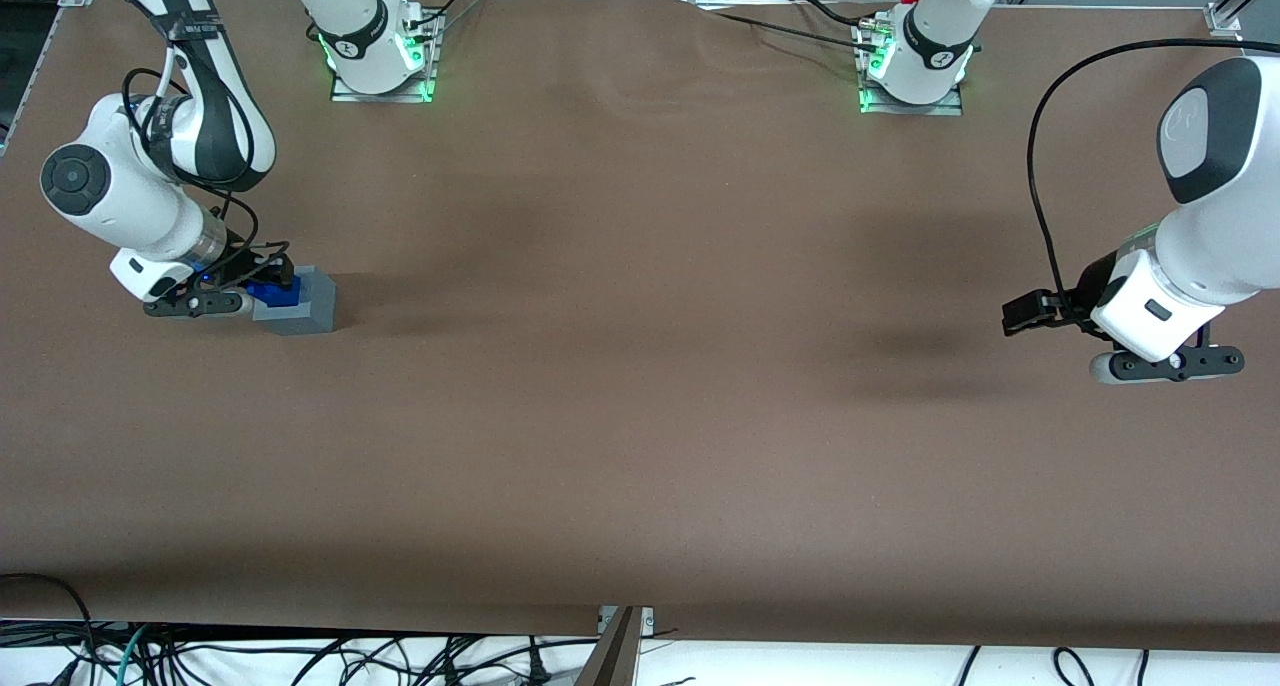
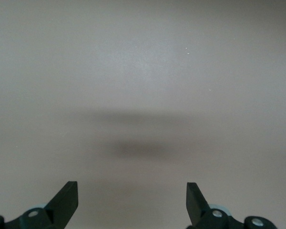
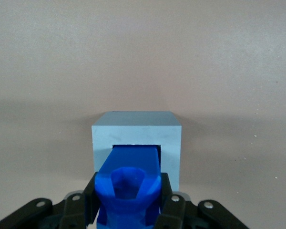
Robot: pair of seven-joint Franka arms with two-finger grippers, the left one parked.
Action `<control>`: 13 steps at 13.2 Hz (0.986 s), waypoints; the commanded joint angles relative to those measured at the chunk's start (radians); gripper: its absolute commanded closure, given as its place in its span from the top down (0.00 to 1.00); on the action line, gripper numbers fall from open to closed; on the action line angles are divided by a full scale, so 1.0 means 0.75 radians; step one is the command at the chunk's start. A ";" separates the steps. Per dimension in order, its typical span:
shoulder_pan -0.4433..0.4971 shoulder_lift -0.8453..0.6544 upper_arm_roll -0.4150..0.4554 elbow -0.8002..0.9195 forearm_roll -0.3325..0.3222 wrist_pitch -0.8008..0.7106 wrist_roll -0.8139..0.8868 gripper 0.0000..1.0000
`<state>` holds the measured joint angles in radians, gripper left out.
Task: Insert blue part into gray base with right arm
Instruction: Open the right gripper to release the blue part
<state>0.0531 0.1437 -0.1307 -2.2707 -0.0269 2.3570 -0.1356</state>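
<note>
One end effector [image 3: 128,210] clamping blue part [image 3: 128,183], entering gray base [image 3: 136,136] socket

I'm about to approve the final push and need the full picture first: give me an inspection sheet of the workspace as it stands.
Surface: brown table, bare, slight wrinkle toward the arm bases.
Job's things: blue part held at the socket of the gray base, its front end inside the opening; full seating cannot be told.
Clutter: nothing seen.
Grippers: tool of the right arm low at the base, shut on the blue part.
Cables: a black cable loops over the table; a tangle of cables hangs below the near edge.
Surroundings: metal frame parts at the table's corners.
</note>
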 commanded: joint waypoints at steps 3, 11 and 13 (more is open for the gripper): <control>-0.007 -0.048 0.007 -0.018 0.022 0.005 -0.013 0.99; -0.012 -0.173 0.057 0.258 0.022 -0.520 0.097 0.99; -0.030 -0.179 0.082 0.413 0.022 -0.694 0.117 0.99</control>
<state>0.0533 0.0201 -0.0974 -2.0597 -0.0257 1.9517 -0.0708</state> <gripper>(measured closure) 0.009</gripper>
